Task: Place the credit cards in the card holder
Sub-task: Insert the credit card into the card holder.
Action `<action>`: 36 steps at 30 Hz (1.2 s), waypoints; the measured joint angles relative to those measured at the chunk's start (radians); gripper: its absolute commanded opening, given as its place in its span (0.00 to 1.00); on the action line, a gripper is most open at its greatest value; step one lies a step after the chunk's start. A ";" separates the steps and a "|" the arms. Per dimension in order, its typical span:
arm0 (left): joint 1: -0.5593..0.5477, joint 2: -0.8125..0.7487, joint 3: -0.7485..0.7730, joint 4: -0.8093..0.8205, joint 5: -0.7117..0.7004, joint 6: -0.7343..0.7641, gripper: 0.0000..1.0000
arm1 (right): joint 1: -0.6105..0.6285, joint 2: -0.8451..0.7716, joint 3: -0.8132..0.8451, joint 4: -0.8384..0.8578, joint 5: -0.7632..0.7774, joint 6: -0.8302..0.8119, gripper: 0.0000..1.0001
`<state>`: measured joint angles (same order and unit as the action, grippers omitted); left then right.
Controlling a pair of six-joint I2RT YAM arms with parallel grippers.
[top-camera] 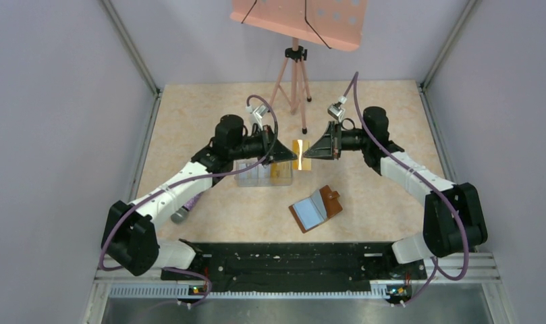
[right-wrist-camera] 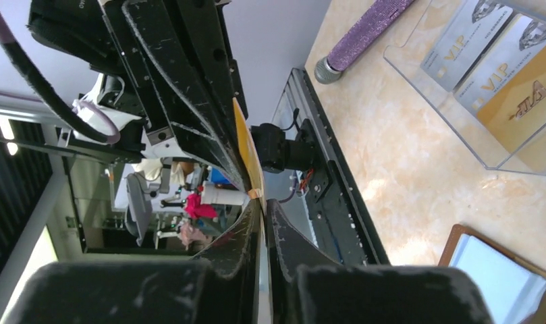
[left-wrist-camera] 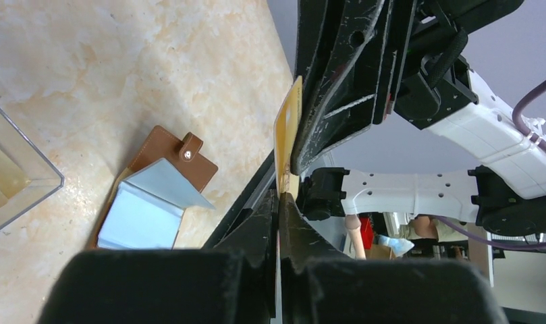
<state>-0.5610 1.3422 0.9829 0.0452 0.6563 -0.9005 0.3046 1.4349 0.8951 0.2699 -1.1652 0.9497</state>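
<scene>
Right now we hold the orange card (top-camera: 298,156) in mid-air between our two grippers, flat above the table (top-camera: 209,121). Our left gripper (top-camera: 289,157) comes at it from the left and is clamped fully shut on it; its wrist view shows the thin card edge pinched between the fingers (left-wrist-camera: 256,226). Our right gripper (top-camera: 308,154) meets it from the right, and its wrist view shows the jaws drawn almost together with the card's edge running between them, so we take it as gripping too. The two sets of fingertips nearly touch.

The holder (top-camera: 316,208) lies open on the table, nearer our bases and a little right, pale pockets up, snap tab at its far right corner, apart from the card. Left of it stands a clear box (top-camera: 246,177) holding more cards (right-wrist-camera: 499,67), two grey and one gold. A purple microphone (top-camera: 189,204) lies by the left arm.
</scene>
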 measured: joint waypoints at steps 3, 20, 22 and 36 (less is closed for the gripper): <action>0.004 0.000 -0.002 0.006 0.006 -0.004 0.05 | 0.000 0.001 0.000 0.014 -0.005 0.013 0.00; -0.013 0.018 -0.059 -0.346 -0.169 0.127 0.39 | 0.109 0.083 0.113 -0.671 0.266 -0.475 0.00; -0.041 0.043 -0.057 -0.422 -0.216 0.167 0.38 | 0.127 0.109 0.105 -0.749 0.329 -0.525 0.00; -0.267 0.426 0.117 -0.595 -0.315 0.339 0.18 | 0.134 0.159 0.072 -1.001 0.673 -0.709 0.00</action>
<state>-0.8284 1.7687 1.0996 -0.5495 0.3416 -0.5617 0.4385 1.5936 0.9668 -0.7311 -0.4927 0.2409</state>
